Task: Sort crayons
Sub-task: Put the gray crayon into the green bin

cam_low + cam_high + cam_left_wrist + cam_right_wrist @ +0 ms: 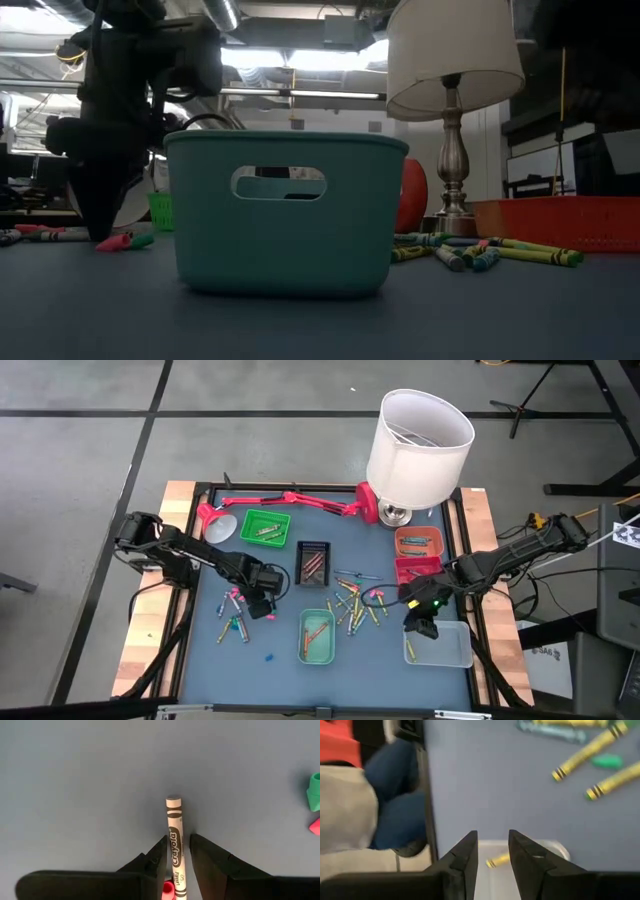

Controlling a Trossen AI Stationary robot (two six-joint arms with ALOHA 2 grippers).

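My left gripper [178, 851] points straight down at the blue mat and is open. A white crayon [174, 820] lies flat on the mat and runs out from between its fingers, one finger on each side. A pink crayon end [167, 891] shows beside it. In the high view this gripper [262, 606] stands by a small cluster of crayons [235, 615] at the left. My right gripper [493, 851] is open and holds nothing. It hangs over the clear tray [448, 647], where a yellow crayon [497, 861] lies. A loose pile of crayons [355, 600] lies mid-table.
Small trays stand around the pile: green [265, 527], dark [314, 562], orange [418, 542], red [415, 571] and teal [317, 636]. A white-shaded lamp [420, 435] and a red desk lamp [290, 500] occupy the far side. Green and pink crayon ends [314, 792] lie near the left gripper.
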